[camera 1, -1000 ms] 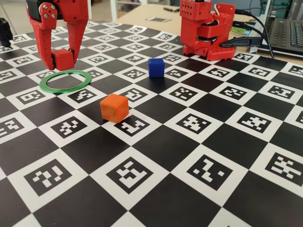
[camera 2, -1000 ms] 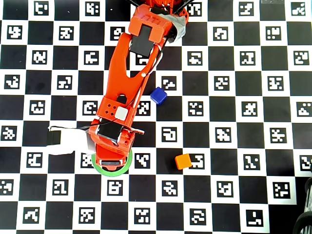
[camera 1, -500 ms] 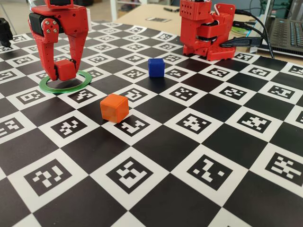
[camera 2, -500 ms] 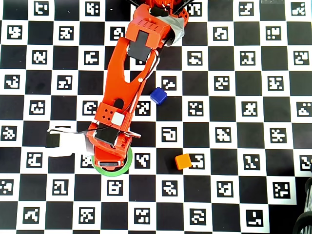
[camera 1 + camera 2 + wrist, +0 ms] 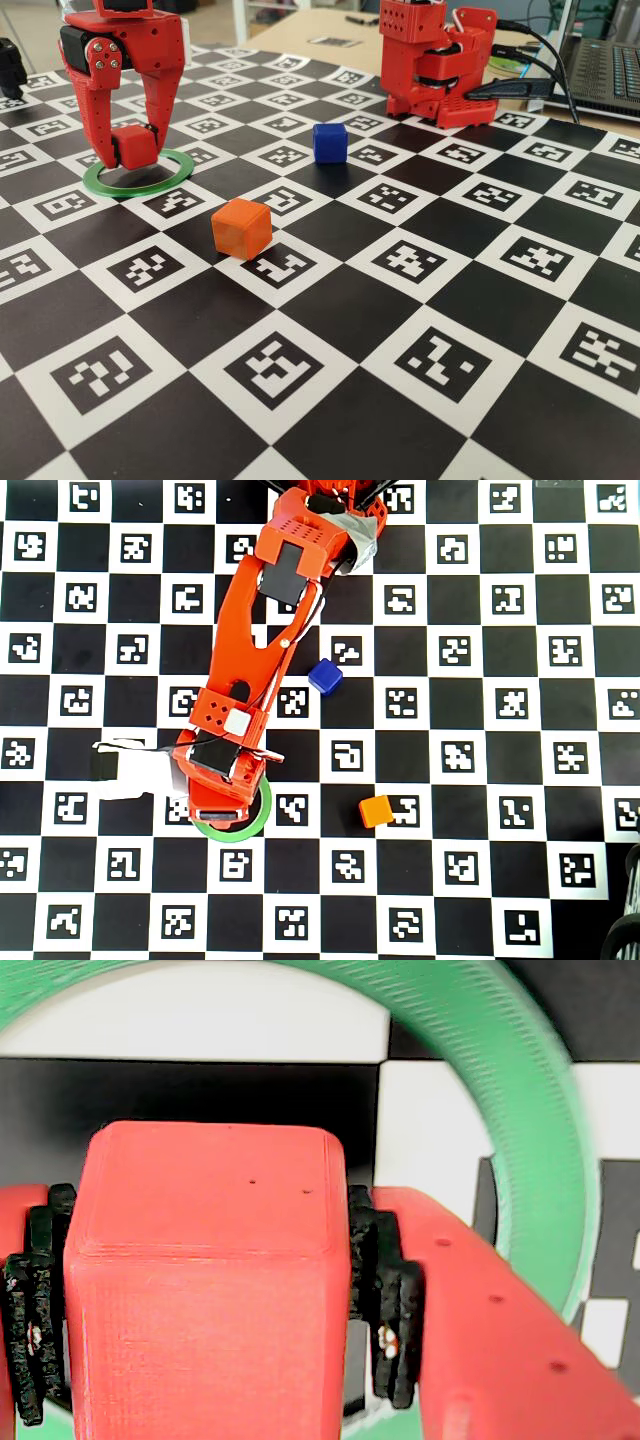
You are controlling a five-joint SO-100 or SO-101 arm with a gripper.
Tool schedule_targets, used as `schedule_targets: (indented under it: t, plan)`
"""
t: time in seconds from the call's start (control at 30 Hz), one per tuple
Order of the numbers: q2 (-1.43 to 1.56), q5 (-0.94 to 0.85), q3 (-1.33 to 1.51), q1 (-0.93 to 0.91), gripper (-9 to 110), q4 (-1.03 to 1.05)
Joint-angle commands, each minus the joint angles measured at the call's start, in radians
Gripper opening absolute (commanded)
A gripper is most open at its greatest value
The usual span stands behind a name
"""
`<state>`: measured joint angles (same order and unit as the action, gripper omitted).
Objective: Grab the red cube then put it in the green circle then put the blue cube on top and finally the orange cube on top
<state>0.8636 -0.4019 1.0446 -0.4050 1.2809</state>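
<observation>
My gripper [image 5: 131, 150] is shut on the red cube [image 5: 133, 146], which sits low over the open centre of the green circle [image 5: 135, 190]; whether it touches the board I cannot tell. In the wrist view the red cube [image 5: 205, 1280] fills the space between the black pads [image 5: 385, 1290], with the green circle [image 5: 520, 1110] curving round behind it. From overhead the gripper head hides the red cube, and only part of the green circle [image 5: 263, 815] shows. The blue cube [image 5: 330, 142] [image 5: 324, 676] and the orange cube [image 5: 241, 228] [image 5: 376, 811] stand free on the board.
The board is a black-and-white checker mat with marker squares [image 5: 440, 365]. The arm's red base [image 5: 435, 65] stands at the back. A laptop [image 5: 605, 65] and black cables [image 5: 530, 85] lie at the back right. A small black object [image 5: 10, 65] sits at the far left.
The gripper came down with the red cube over the green circle. In the last half second it barely shifted. The blue and orange cubes have not moved.
</observation>
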Motion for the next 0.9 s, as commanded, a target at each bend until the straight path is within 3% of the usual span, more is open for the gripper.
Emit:
schedule_targets:
  t: [0.0, 0.37, 0.57, 0.7, 0.87]
  plan:
    - [0.04, 0.0, -0.017, -0.002, 2, -0.008]
    - [0.038, 0.006, -0.02, -0.003, 3, -0.008]
    - [0.06, 0.002, 0.012, -0.005, 15, -0.032]
    - [0.066, 0.005, 0.02, -0.008, 29, -0.035]
    - [0.077, 0.003, 0.032, -0.012, 33, -0.038]
